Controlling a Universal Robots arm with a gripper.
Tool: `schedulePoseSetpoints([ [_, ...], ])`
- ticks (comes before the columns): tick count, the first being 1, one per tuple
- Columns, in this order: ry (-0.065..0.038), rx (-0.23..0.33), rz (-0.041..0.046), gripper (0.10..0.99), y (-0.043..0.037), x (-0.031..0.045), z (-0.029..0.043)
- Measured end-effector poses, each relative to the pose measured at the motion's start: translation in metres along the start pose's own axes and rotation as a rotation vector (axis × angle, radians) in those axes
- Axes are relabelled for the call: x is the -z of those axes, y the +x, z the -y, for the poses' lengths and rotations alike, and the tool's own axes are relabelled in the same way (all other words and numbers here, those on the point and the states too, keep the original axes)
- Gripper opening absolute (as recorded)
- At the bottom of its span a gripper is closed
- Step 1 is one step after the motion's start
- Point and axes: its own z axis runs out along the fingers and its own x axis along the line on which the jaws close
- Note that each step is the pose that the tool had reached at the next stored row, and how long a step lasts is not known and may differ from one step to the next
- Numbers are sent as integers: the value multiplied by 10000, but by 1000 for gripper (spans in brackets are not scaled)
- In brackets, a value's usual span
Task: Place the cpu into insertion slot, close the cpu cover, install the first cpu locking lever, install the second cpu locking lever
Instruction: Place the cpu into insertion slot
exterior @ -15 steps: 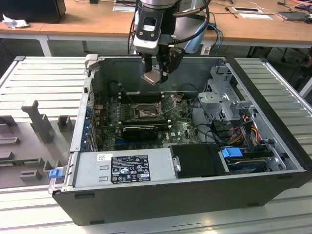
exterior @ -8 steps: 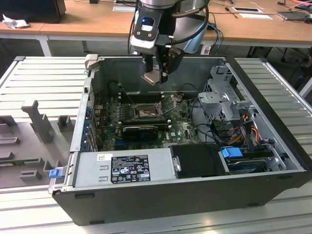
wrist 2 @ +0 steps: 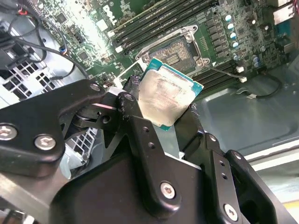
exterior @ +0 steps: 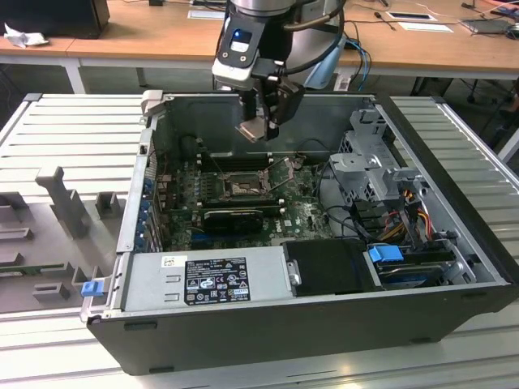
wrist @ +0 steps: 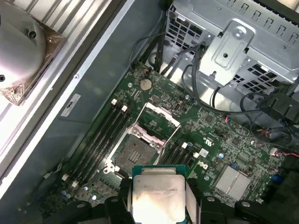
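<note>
My gripper hangs over the open computer case, shut on the cpu, a flat silver square chip with a green edge. In both wrist views the cpu sits between the black fingers, held by two opposite edges. The insertion slot lies below on the green motherboard, with nothing in its dark centre. The cpu cover stands swung up off the slot at one side. The cpu is above the slot and apart from it.
A grey power supply box fills the case's near side. A silver drive cage with cables is at the exterior view's right. Memory slots and a black ribbed bar flank the socket. Case walls surround the board.
</note>
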Motion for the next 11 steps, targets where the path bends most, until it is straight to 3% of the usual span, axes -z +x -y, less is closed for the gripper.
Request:
schedulePoseSetpoints([
  [6,-30,-1482,133,541,0,-8,1],
  [11,-37,-2159,190,541,0,-34,3],
])
